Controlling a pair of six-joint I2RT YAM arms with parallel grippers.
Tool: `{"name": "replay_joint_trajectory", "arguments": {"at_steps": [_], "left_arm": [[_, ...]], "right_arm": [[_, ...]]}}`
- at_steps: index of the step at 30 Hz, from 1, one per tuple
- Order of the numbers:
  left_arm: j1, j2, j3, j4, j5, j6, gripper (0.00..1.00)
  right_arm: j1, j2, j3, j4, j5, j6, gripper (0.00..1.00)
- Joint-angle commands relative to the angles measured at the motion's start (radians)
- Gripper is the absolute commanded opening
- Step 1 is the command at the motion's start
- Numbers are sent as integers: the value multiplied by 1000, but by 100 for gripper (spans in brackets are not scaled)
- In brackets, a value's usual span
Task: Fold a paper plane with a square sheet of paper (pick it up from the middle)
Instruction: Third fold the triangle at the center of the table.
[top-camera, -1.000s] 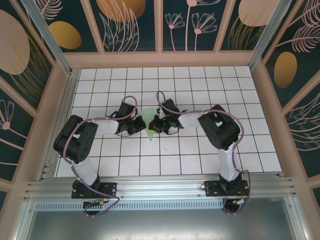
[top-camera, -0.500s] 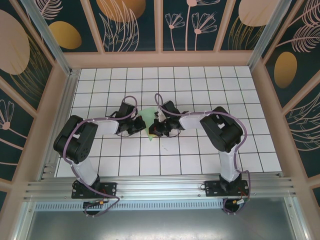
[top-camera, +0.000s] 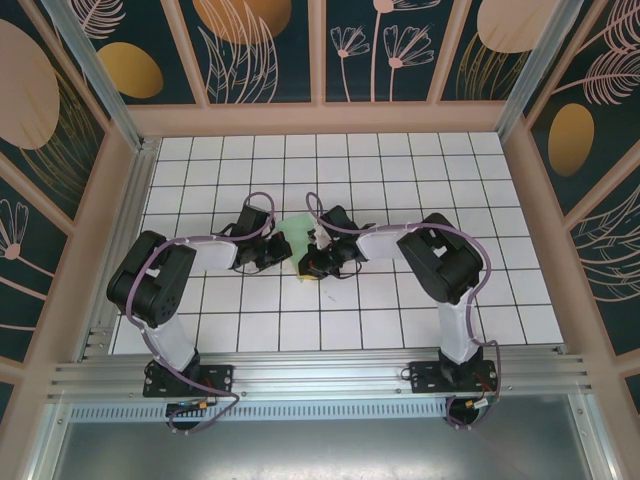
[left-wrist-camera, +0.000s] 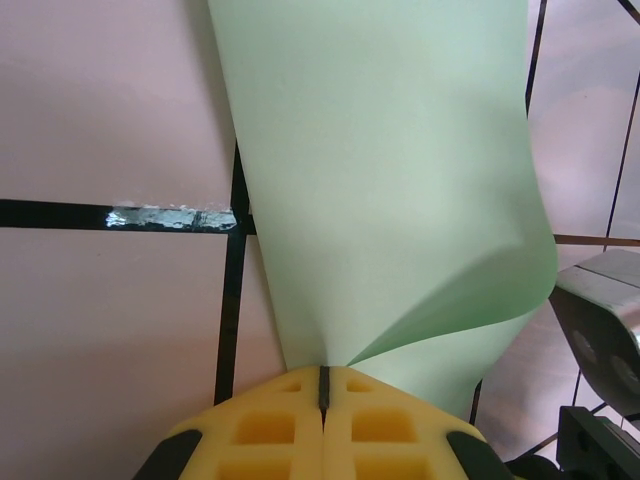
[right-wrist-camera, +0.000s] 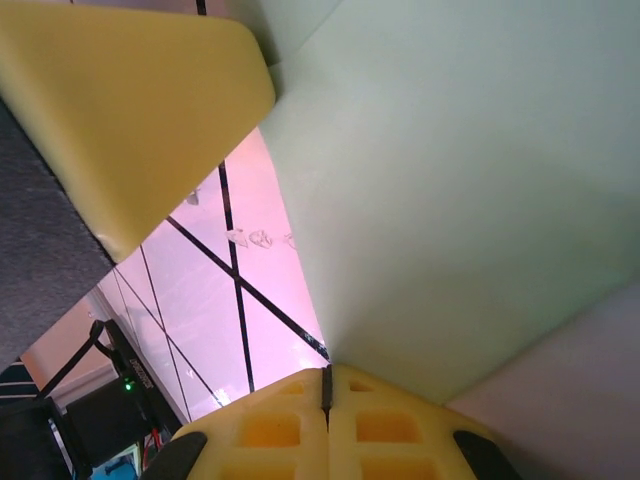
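mint-green paper sheet (left-wrist-camera: 380, 180) curls, pinched in the left gripper (left-wrist-camera: 322, 382) and, seemingly, the right gripper (right-wrist-camera: 326, 380).

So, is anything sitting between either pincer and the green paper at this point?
Nothing visible does. The left pincer is shut on the green paper, which runs straight into the seam between its yellow pads. The right pincer is shut on another part of the same sheet.

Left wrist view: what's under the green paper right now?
Under the paper lies the tiled table, its black grid line running in beneath the sheet. Whatever sits directly below the paper is covered. The left gripper pinches its near end.
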Motion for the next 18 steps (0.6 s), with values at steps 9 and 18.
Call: {"name": "replay_joint_trajectory", "arguments": {"at_steps": [9, 18], "left_arm": [[0, 2, -37, -29, -68, -3, 0], [0, -2, -41, -31, -78, -9, 0]], "right_arm": [[29, 26, 5, -78, 20, -64, 7], [70, 25, 28, -198, 130, -132, 7]]}}
